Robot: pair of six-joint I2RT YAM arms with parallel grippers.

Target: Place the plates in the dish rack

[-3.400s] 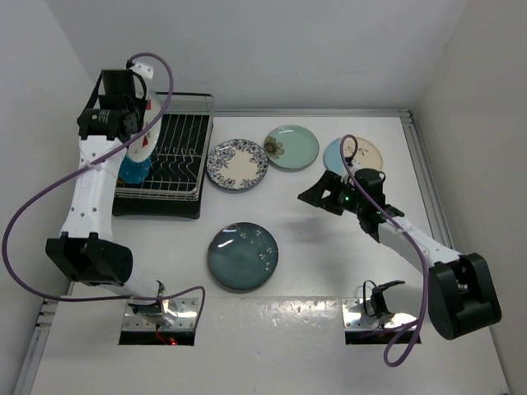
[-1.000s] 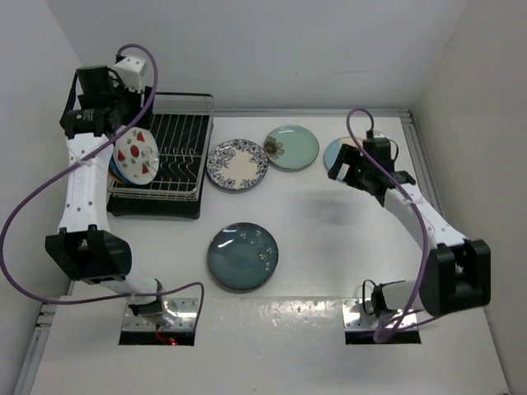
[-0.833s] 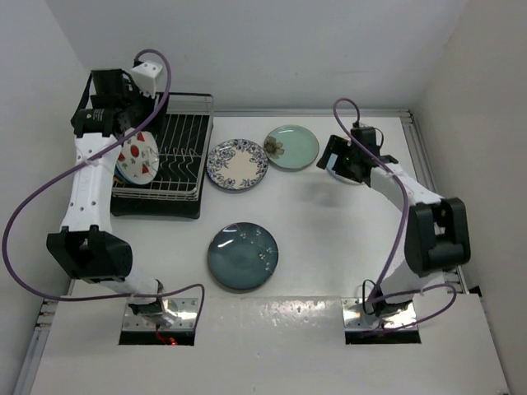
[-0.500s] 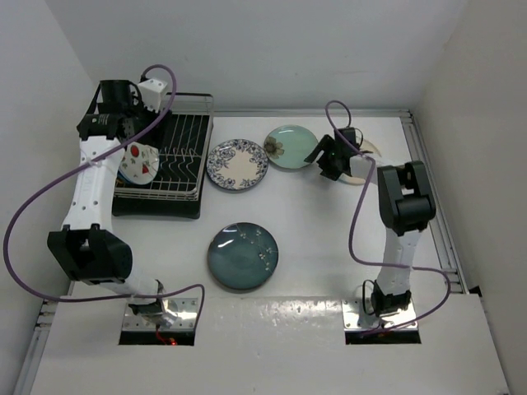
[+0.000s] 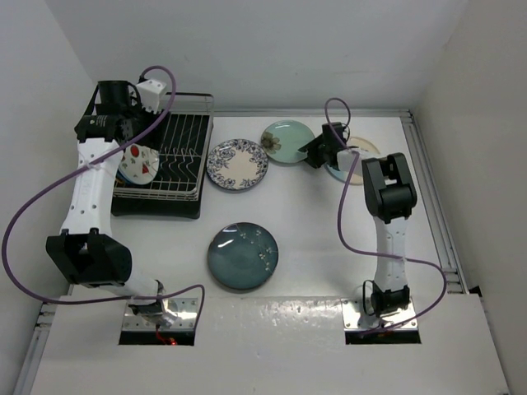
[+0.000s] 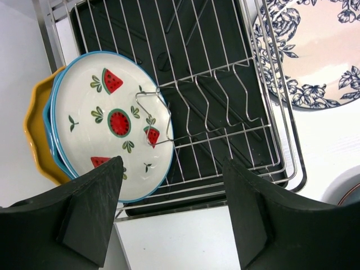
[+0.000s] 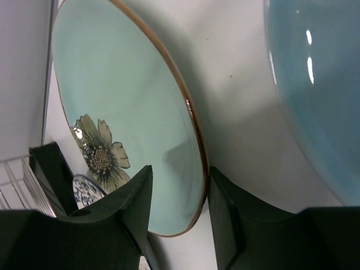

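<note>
White walls stand around a flat white desk. At the upper left of the top view sits the dish rack, made of thin shiny wire over a black tray.

Three round plates stand on edge at the rack's left end. The white watermelon plate is in front. A bright blue plate and a wavy yellow plate are behind it.

The left arm reaches tall over the rack. Its left pincer hangs above the plates with its fingers wide apart and nothing in them.

Four smooth plates lie on the desk. The dark teal plate is near the middle. The blue-floral plate is beside the rack. The mint green plate, which has a painted flower, is next, and then the blue-and-cream plate.

The right arm stretches far up the desk. Its right pincer has one black finger on each side of the mint green plate's brown rim. I cannot tell if they squeeze it.
</note>
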